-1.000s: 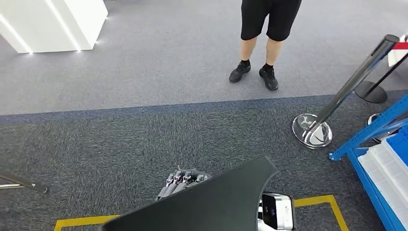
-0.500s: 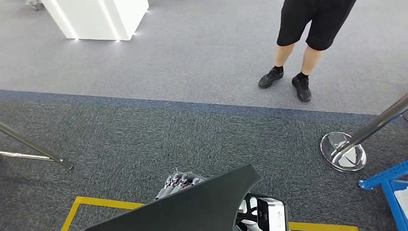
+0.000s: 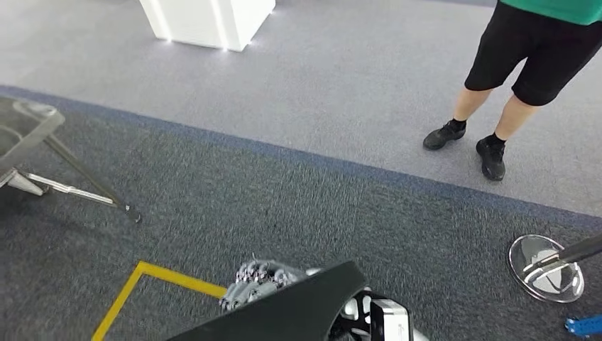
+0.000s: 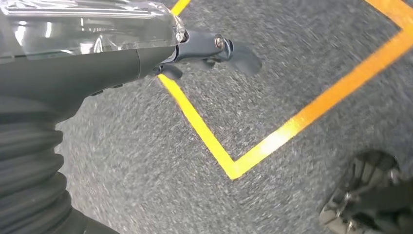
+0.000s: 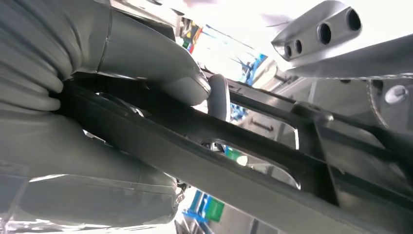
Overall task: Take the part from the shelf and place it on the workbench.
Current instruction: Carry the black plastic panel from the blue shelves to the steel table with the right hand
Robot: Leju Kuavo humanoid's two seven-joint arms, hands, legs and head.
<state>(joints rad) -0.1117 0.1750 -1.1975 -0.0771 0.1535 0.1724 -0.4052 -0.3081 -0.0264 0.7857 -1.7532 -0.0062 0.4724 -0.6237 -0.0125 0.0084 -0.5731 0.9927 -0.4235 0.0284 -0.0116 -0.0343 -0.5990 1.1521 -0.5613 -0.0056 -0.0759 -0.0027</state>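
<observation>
**A:** So where's the part (image 3: 284, 309) right now?

**B:** Low in the head view, around 6 o'clock. It's a flat black panel, tilted, and the right hand (image 5: 97, 97) grips it: in the right wrist view the thick thumb presses on one face and the fingers wrap under the other. Grey fingertips (image 3: 255, 275) poke out past its edge at about 11 o'clock from the panel.

**A:** And the left hand (image 4: 204, 48)?

**B:** Hangs over the carpet (image 3: 284, 192) holding nothing, dark fingers sticking out loosely.

**A:** Anything else around?

**B:** Yellow tape line (image 3: 152, 277) at 7 o'clock, a person (image 3: 525, 71) in black shorts at 2, a chrome post base (image 3: 545, 266) at 4, a white plinth (image 3: 206, 18) at 12.
</observation>
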